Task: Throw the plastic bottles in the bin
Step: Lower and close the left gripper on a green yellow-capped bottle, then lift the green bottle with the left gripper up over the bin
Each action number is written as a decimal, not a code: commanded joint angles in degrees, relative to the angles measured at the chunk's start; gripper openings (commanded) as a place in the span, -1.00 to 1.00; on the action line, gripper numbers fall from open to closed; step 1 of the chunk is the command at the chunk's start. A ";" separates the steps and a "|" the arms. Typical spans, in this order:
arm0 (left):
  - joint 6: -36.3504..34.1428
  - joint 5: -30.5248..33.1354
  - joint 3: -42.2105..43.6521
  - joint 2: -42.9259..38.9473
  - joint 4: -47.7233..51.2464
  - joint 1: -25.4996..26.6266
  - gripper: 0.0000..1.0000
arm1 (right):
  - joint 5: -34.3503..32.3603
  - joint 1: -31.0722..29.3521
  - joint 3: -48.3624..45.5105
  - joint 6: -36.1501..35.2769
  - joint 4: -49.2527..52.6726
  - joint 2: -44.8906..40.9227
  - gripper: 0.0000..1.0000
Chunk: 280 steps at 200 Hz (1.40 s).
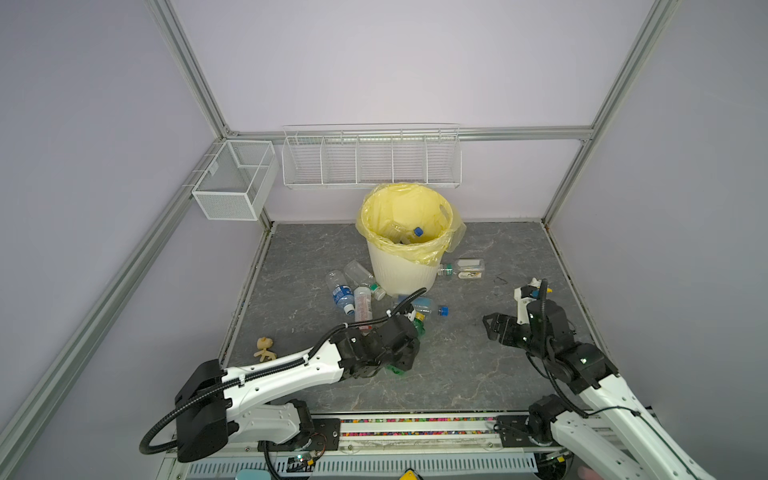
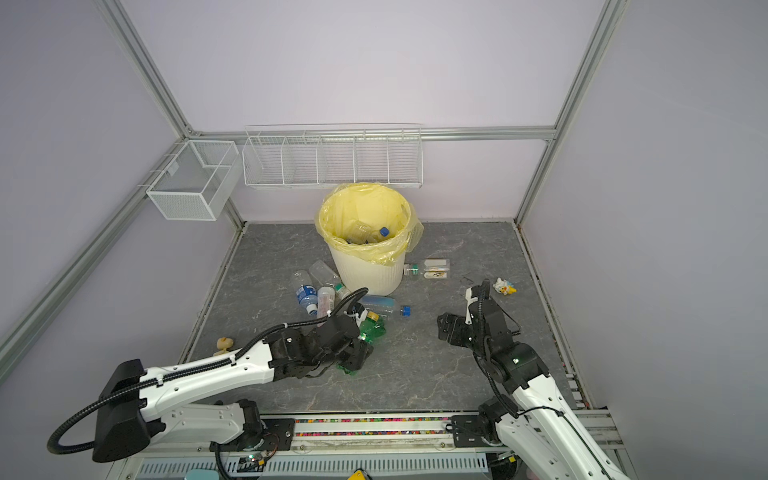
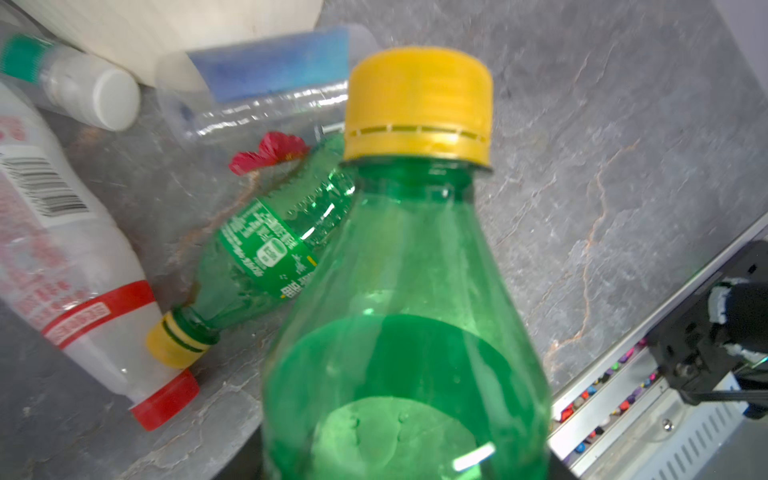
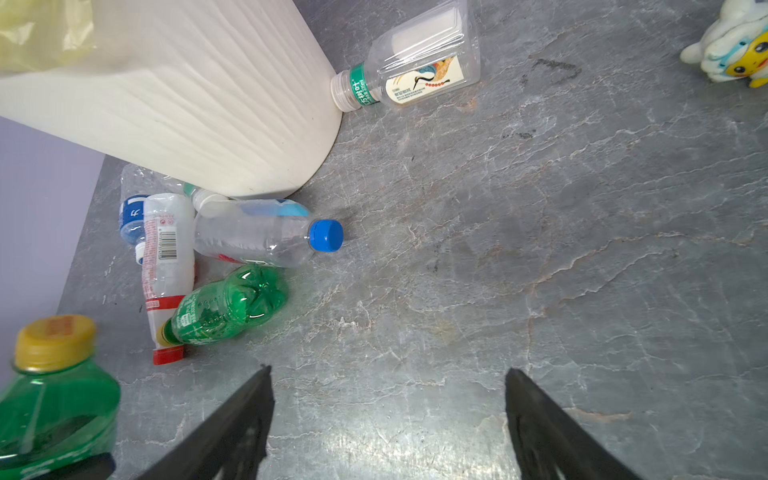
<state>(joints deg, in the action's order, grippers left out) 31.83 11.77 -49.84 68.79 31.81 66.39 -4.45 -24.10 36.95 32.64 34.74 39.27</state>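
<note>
On the grey worktop point(image 1: 478, 374), the lined bin point(image 1: 405, 274) stands at the back, bottles inside; more plastic bottles point(image 1: 343, 293) lie around its base. The left fingers point(image 1: 405, 359) grasp 1 green bottle point(image 3: 407, 291) beside that heap; the right fingers point(image 4: 232, 432) stand released.

This is a robotics lab test cell. An aluminium frame point(image 1: 519, 134) boxes in plain lilac wall panels point(image 1: 395, 62) around a grey stone-patterned mat point(image 1: 478, 365). Two white-and-black robot arms, the left arm point(image 1: 282, 370) and the right arm point(image 1: 615, 395), stand on a mounting rail point(image 1: 415, 428) at the front, and white wire baskets point(image 1: 370, 160) hang from the frame.
</note>
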 commanded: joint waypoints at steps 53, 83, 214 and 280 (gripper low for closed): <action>2.77 10.51 -1.90 -9.37 3.60 -2.67 0.16 | 2.11 0.28 1.22 1.28 -3.11 4.30 0.76; 4.32 7.92 -0.70 -13.60 2.13 -5.79 0.18 | 2.76 0.29 2.20 1.46 -2.72 4.86 0.76; 8.13 12.03 -7.55 -20.63 2.90 -9.10 0.17 | 2.66 0.29 4.63 0.84 0.20 3.33 0.76; 7.15 11.53 -10.45 -22.56 5.17 -10.58 0.18 | 2.37 0.36 4.62 1.00 0.65 2.50 0.76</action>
<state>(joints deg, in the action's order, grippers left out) 38.94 22.31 -59.02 47.70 35.05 56.25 -2.09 -24.08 40.88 33.21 34.76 41.95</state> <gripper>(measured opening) 0.589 0.882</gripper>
